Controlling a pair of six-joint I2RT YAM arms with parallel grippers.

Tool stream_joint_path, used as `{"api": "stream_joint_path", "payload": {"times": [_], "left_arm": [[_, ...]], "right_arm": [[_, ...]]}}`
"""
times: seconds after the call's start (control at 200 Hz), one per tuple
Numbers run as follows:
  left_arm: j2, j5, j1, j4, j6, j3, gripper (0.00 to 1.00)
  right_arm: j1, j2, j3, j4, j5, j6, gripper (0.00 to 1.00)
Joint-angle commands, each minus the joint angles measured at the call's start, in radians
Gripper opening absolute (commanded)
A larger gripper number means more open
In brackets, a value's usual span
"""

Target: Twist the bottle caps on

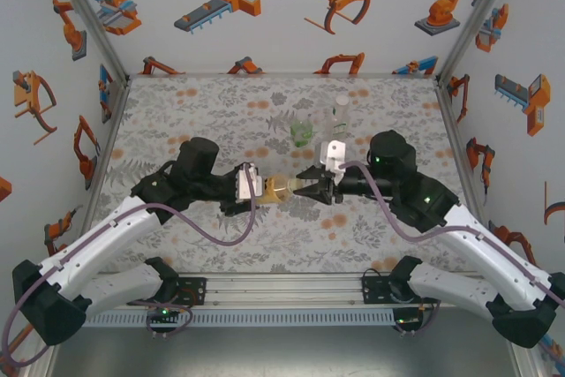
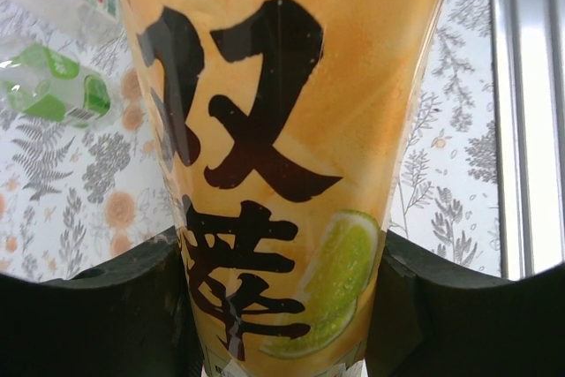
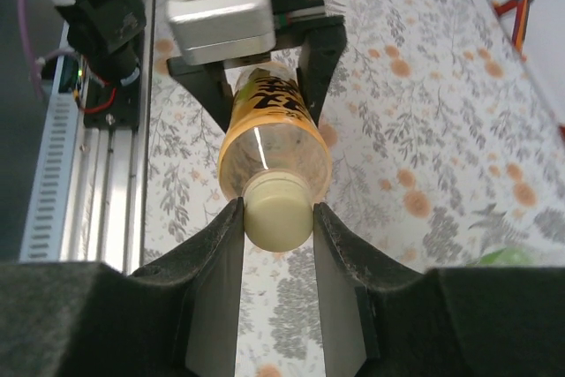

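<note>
The small round pale yellow plastic cap (image 3: 278,211) sits on the mouth of the clear plastic bottle with amber drink and a yellow label (image 3: 272,134). The bottle lies sideways in the air over the middle of the table, cap end pointing right. Your right gripper (image 3: 277,218) has its jaws pinched on the cap, one finger on each side. Your left gripper (image 1: 263,188) has its jaws squeezed on the bottle's body.

I think you are twisting the cap on now. Turn the right wrist slowly and push gently along the neck, so the cap goes on straight. Hold hard with the left so the bottle does not spin. I cannot tell how tight the cap is.

The squat green-tinted bottle (image 1: 303,132) and the slim clear bottle (image 1: 340,115) stand just beyond, on the far side of the flowery table (image 1: 194,112). Do not bump them.
</note>
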Motion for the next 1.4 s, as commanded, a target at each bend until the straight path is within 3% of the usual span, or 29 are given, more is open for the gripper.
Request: {"api": "stream_joint_path", "payload": {"times": [0.0, 0.155, 0.355, 0.616, 1.026, 1.397], "left_arm": [[-0.019, -0.081, -0.005, 0.053, -0.027, 0.014, 0.00], [-0.019, -0.183, 0.000, 0.081, -0.044, 0.005, 0.00], [-0.016, -0.194, 0.006, 0.105, -0.052, -0.004, 0.00], [-0.011, -0.210, 0.013, 0.120, -0.066, -0.007, 0.00], [-0.010, -0.192, 0.016, 0.122, -0.068, -0.007, 0.00], [0.001, -0.072, 0.015, 0.104, -0.045, -0.003, 0.00]], "right_arm": [[0.005, 0.021, -0.032, 0.169, 0.123, 0.277, 0.00], [0.005, 0.051, -0.044, 0.267, 0.234, 0.598, 0.00], [0.006, 0.088, -0.042, 0.284, 0.394, 0.970, 0.00], [0.006, 0.176, -0.018, 0.243, 0.386, 1.434, 0.00], [0.004, 0.181, 0.035, 0.152, 0.383, 1.377, 0.00], [0.004, 0.103, 0.122, -0.051, 0.438, 1.047, 0.47]]}}
